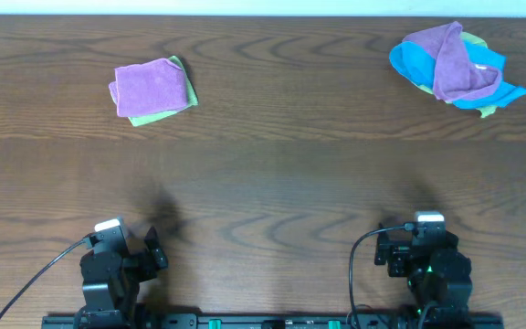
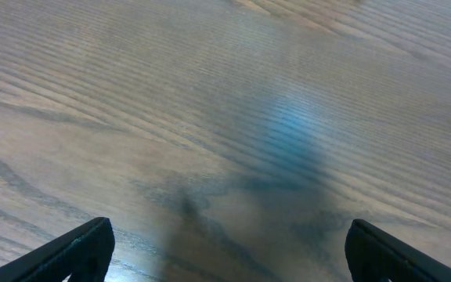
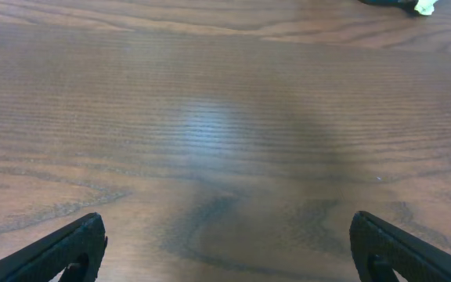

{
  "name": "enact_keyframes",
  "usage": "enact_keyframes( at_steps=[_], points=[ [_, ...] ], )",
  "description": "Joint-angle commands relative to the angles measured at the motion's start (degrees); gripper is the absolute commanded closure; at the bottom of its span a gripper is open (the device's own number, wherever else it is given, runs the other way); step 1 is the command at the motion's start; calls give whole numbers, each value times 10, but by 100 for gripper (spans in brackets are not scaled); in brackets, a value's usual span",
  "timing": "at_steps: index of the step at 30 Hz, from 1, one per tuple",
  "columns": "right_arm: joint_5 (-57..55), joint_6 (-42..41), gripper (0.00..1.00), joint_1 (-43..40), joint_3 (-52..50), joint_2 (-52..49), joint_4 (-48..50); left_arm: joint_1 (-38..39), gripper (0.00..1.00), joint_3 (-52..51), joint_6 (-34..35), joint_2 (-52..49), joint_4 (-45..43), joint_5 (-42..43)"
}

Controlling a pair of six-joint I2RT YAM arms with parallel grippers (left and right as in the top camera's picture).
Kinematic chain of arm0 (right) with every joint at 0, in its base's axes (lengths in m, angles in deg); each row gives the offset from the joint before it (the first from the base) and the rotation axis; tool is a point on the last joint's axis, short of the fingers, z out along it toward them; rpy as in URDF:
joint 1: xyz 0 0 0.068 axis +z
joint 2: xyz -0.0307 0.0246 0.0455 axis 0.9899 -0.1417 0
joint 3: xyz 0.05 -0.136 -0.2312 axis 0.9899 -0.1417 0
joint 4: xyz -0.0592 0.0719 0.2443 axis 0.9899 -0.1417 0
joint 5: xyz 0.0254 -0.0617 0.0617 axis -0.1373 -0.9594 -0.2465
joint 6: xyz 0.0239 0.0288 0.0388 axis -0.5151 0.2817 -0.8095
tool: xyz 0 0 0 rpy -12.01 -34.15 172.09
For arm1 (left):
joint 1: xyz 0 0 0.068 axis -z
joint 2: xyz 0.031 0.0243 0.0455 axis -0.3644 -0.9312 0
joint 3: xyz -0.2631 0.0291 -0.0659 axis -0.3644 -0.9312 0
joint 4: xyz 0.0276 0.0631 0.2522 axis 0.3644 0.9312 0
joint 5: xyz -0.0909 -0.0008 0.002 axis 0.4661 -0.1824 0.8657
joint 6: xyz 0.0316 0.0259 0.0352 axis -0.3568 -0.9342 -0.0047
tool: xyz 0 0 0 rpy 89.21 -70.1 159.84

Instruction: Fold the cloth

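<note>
A crumpled purple cloth (image 1: 453,59) lies on top of a heap at the far right of the table, over a bright blue cloth (image 1: 409,62) and a yellow-green cloth (image 1: 485,57). A second purple cloth (image 1: 149,85) lies folded at the far left on a folded yellow-green cloth (image 1: 158,116). My left gripper (image 2: 225,243) and my right gripper (image 3: 225,235) are both open and empty over bare wood near the front edge, far from every cloth. A white patch shows on top of each gripper.
The dark wooden table (image 1: 272,174) stretches between the two cloth heaps. Both arm bases sit at the front edge, the left arm (image 1: 108,270) and the right arm (image 1: 432,265). A scrap of yellow-green cloth (image 3: 425,6) shows at the top of the right wrist view.
</note>
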Motion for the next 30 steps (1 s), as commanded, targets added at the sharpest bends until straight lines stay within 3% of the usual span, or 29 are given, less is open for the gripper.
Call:
enact_keyframes(
  at_steps=[1,30],
  points=[
    [-6,9,1,-5,-7,6,-1,1,5,-22,-14,4,25,0],
    [-23,15,1,-5,-7,5,1,1,4,-22,-14,4,25,0]
  ],
)
